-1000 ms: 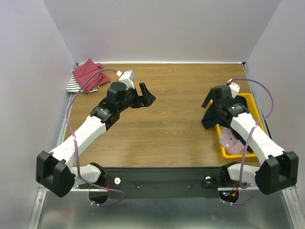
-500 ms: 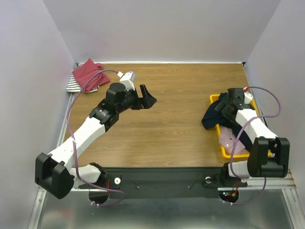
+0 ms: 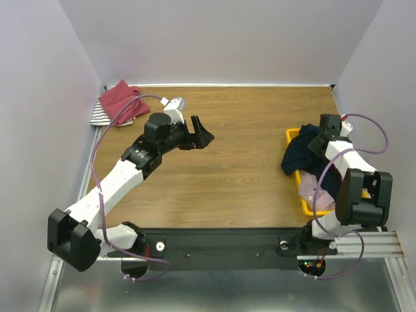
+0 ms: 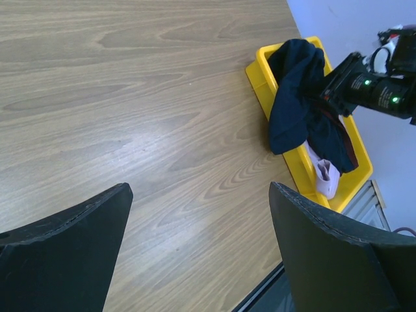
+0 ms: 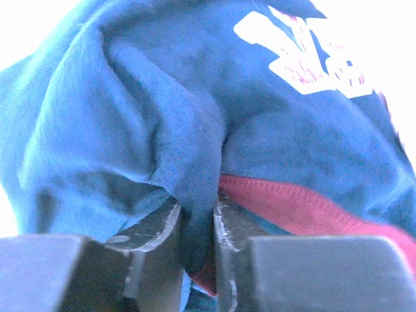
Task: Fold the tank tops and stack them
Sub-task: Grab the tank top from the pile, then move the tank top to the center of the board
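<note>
A navy tank top (image 3: 298, 155) with maroon trim (image 5: 292, 201) and white print (image 5: 305, 52) hangs bunched over the left rim of the yellow tray (image 3: 292, 134). My right gripper (image 3: 320, 140) is shut on a fold of that navy cloth (image 5: 162, 97), which is pinched between the fingers (image 5: 197, 224). A pale pink tank top (image 3: 311, 195) lies in the tray's near end. The red tank top (image 3: 119, 99) sits on the striped one (image 3: 99, 117) in the far left corner. My left gripper (image 3: 198, 133) hovers open over bare wood (image 4: 199, 195), holding nothing.
The tray (image 4: 260, 71) stands along the table's right edge, close to the side wall. In the left wrist view the right arm (image 4: 370, 91) reaches over it. Grey walls close in the table on three sides.
The right arm swung back over the tray and its jaws closed on the navy tank top, lifting the cloth slightly. The left arm stayed almost still, open.
</note>
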